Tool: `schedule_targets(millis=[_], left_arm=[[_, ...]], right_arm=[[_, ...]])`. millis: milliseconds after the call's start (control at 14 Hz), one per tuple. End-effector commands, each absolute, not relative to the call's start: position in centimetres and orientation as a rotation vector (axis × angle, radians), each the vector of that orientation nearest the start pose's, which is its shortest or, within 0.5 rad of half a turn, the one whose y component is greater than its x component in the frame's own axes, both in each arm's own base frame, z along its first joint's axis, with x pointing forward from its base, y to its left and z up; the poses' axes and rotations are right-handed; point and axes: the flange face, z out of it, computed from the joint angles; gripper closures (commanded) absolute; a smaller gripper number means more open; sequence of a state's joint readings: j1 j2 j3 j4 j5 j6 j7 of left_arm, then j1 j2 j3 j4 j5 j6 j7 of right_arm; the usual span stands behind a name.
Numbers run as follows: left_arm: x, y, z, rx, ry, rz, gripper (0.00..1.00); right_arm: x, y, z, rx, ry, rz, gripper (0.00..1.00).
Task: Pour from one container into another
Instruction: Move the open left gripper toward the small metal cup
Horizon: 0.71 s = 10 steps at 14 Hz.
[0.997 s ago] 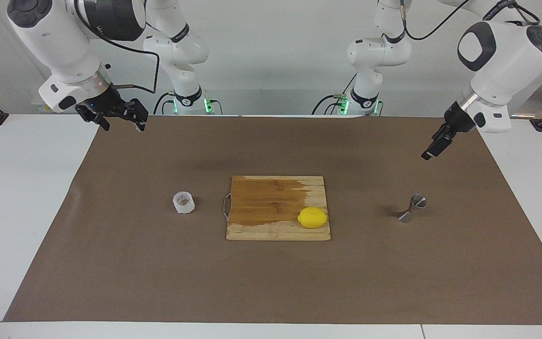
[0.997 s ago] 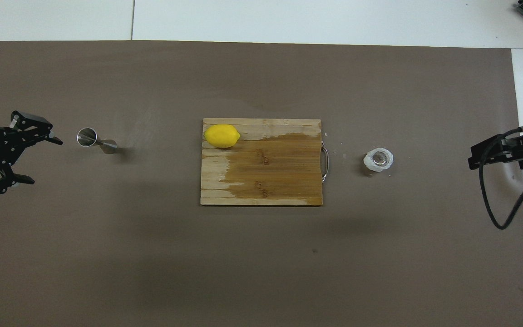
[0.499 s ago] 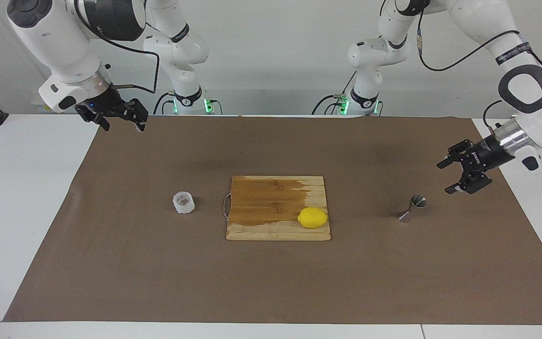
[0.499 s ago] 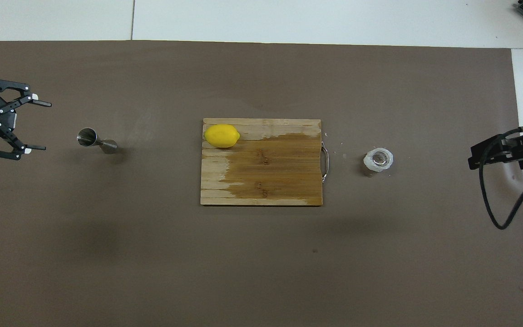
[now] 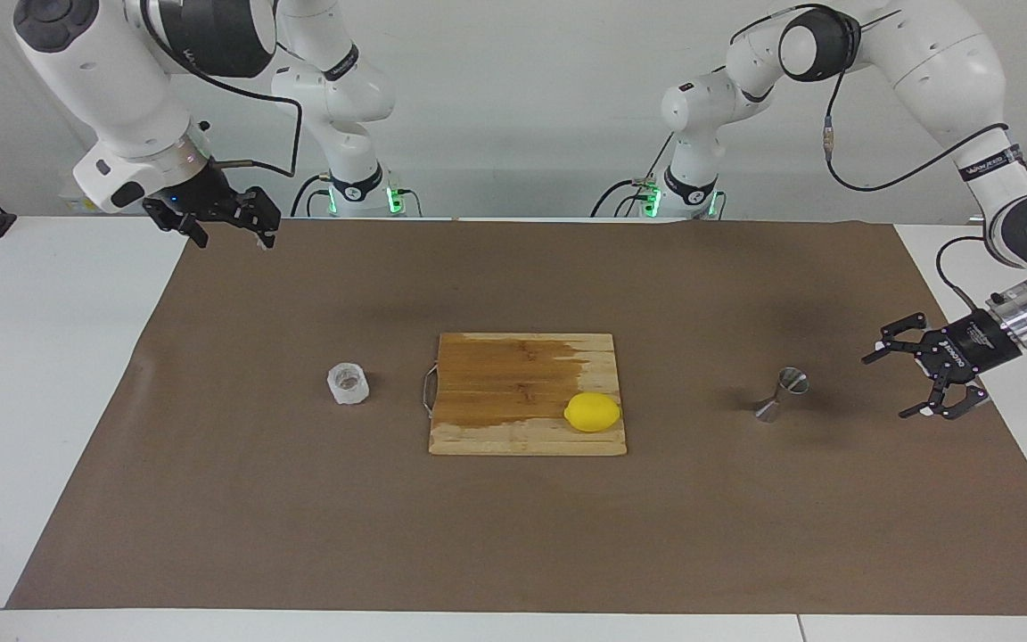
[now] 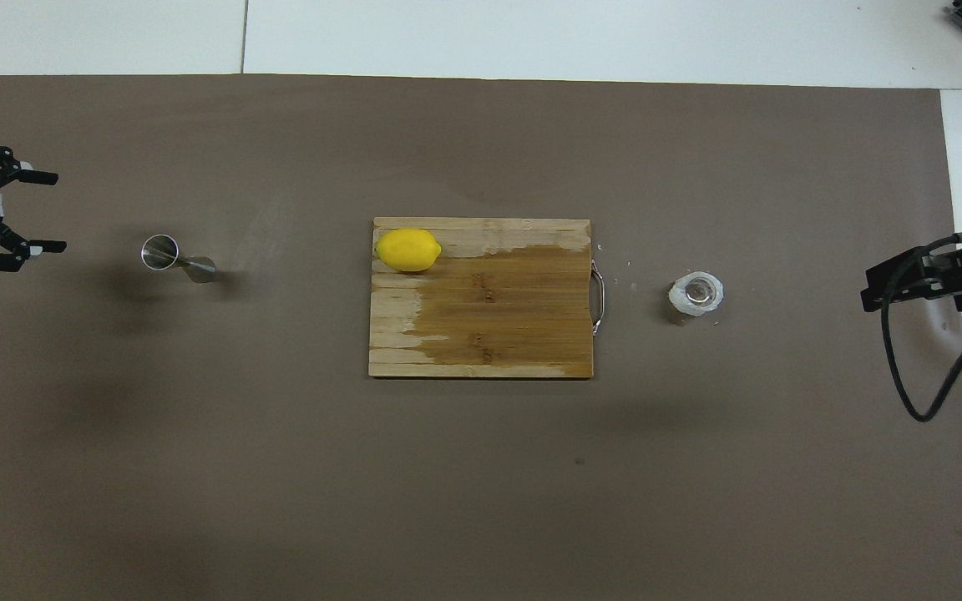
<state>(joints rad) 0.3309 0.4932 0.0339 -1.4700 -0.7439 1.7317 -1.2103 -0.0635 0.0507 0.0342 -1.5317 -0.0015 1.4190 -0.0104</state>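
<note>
**Both grippers empty, jigger and cup standing apart on the mat**

While the left gripper [image 5: 913, 385] is hovering low over the brown mat [image 5: 513, 535] near the edge at the left arm's end of the bench, its fingers are standing wide with nothing between them, pointing toward the jigger [image 5: 781, 393]. The jigger is standing upright on the mat near that gripper, not touching it, with bare mat all around. The wooden cutting board [image 5: 513, 383] is lying at the middle of the mat, a lemon [image 5: 593, 412] sitting on its corner toward the jigger, farthest from the robots. The glass cup [image 5: 349, 383] is standing upright beside the board's handle edge, toward the right arm's end, well apart from the jigger. The right gripper [image 5: 226, 218] is waiting raised over the mat's edge at the right arm's end of the bench, fingers spread and holding nothing. Open mat is running along the edge farthest from the robots.
</note>
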Motion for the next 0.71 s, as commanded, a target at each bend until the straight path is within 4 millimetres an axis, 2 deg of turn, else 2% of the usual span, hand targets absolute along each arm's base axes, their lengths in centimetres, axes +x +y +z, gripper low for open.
schedule_targets(millis=[0, 142, 356, 499, 641], left_arm=[[66.7, 18.3, 39.0, 1.492, 1.989, -0.590, 0.00], [66.2, 17.6, 37.3, 1.492, 2.001, -0.610, 0.00], [63.1, 16.6, 33.8, 1.535, 1.994, -0.622, 0.00], [62.1, 16.5, 33.3, 1.562, 1.967, -0.639, 0.00], [61.6, 15.5, 32.9, 1.575, 1.962, -0.653, 0.00]], right_arm=[[54.8, -2.0, 60.5, -3.100, 0.016, 0.253, 0.00], [54.8, -1.9, 60.5, -3.100, 0.011, 0.253, 0.00], [54.8, -1.9, 60.4, -3.099, 0.011, 0.256, 0.00], [54.8, -1.9, 60.5, -3.100, 0.011, 0.253, 0.00], [54.8, -1.9, 60.5, -3.100, 0.011, 0.253, 0.00]])
